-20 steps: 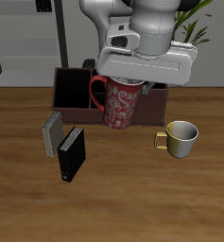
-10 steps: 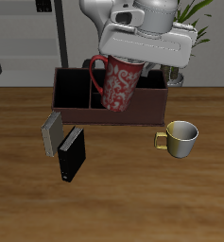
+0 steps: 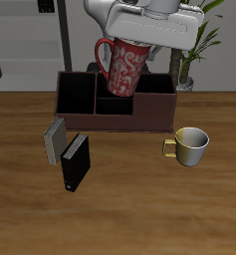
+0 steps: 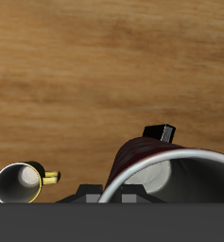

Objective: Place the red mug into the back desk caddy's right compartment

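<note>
wooden table (image 3: pixel 119 214), box (image 3: pixel 115 102) at its back. gripper (image 3: pixel 147 30) holding red mug (image 3: pixel 120 68) by the rim, tilted, high enough to pass over the box wall.

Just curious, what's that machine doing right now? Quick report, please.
Claw shut on red mug. Mug held tilted in the air above back desk caddy. Not yet in right compartment. Nothing blocking.

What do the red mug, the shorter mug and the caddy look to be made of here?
The red mug looks like glazed ceramic: a red-and-white floral swirl pattern with a loop handle. The shorter mug could be ceramic or enamelled metal: cream-yellow, with a bright rim highlight. The caddy looks like matte dark-stained wood or board: flat maroon-brown walls, black inside.
</note>
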